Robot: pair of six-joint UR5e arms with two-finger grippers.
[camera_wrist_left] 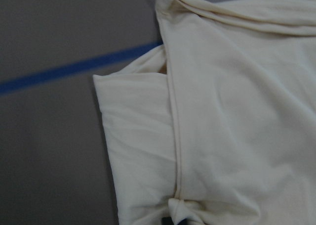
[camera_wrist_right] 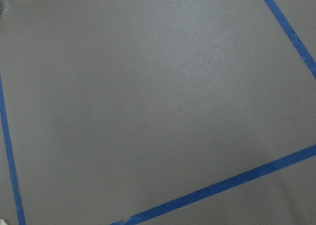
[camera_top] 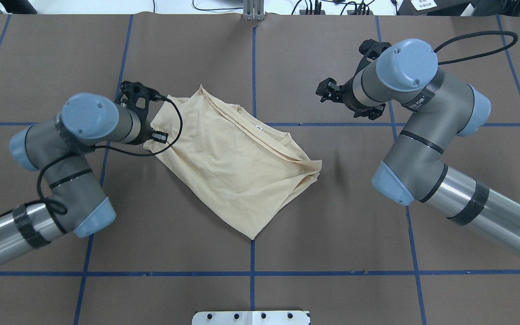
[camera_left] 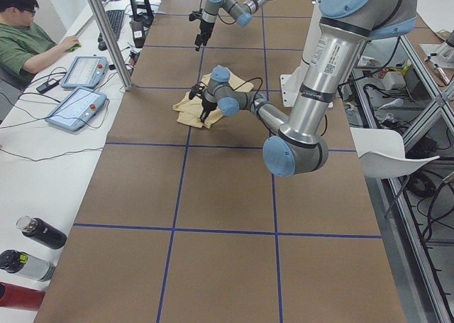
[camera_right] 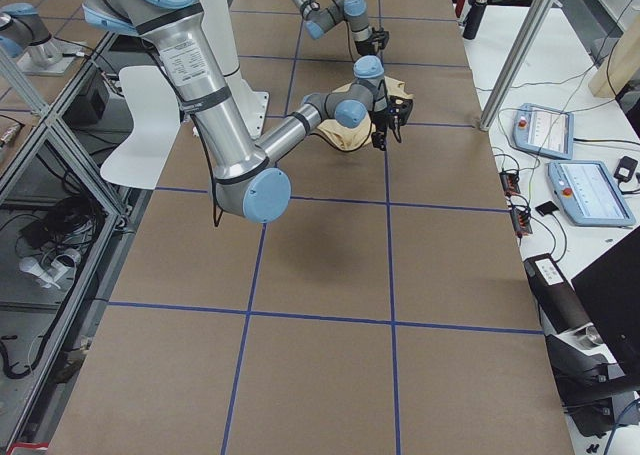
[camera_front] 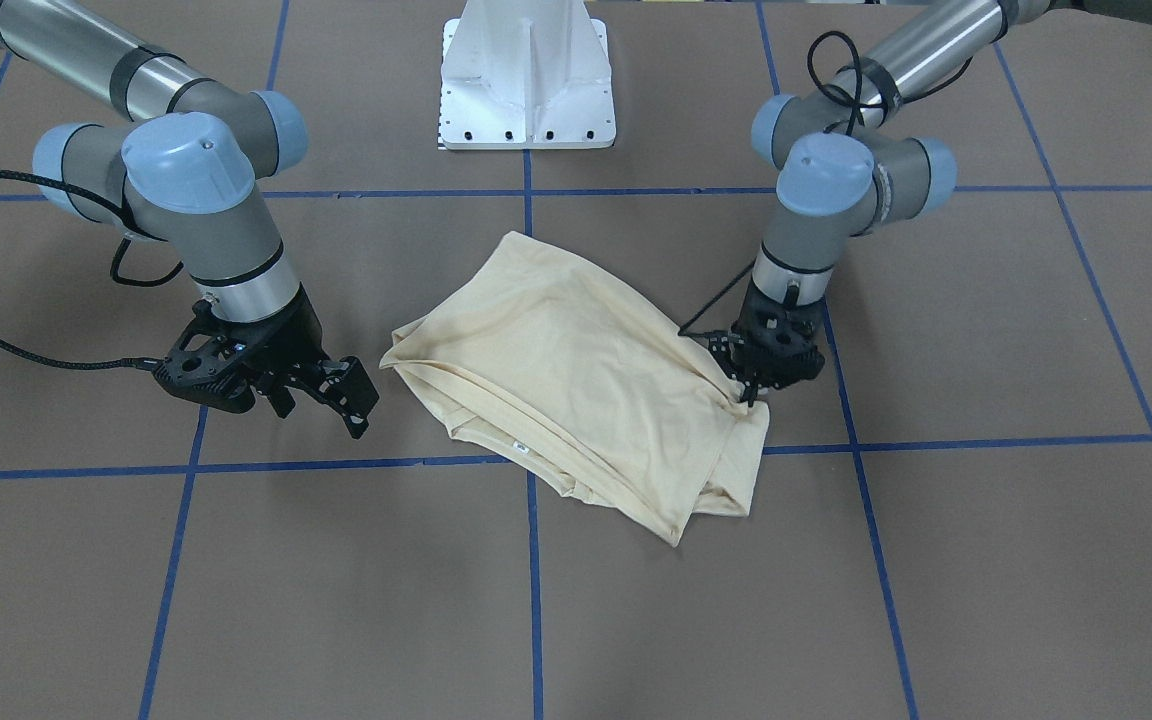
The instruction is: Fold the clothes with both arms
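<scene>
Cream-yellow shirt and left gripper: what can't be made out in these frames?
1. Print on the pale cream-yellow knit shirt: no view shows it; only plain fabric faces up.
2. The small white neck label: too small to read in either table-wide view.
3. The black left gripper: fingertips cut off by the left wrist view's bottom edge and hidden under its own wrist overhead; the front-facing view shows it pinched on the shirt's edge.

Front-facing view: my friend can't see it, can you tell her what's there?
A cream shirt lies loosely folded on a brown table marked with blue tape lines. The left gripper, on the view's right, pinches the shirt's edge. The right gripper hangs open beside the shirt, not touching it.
</scene>
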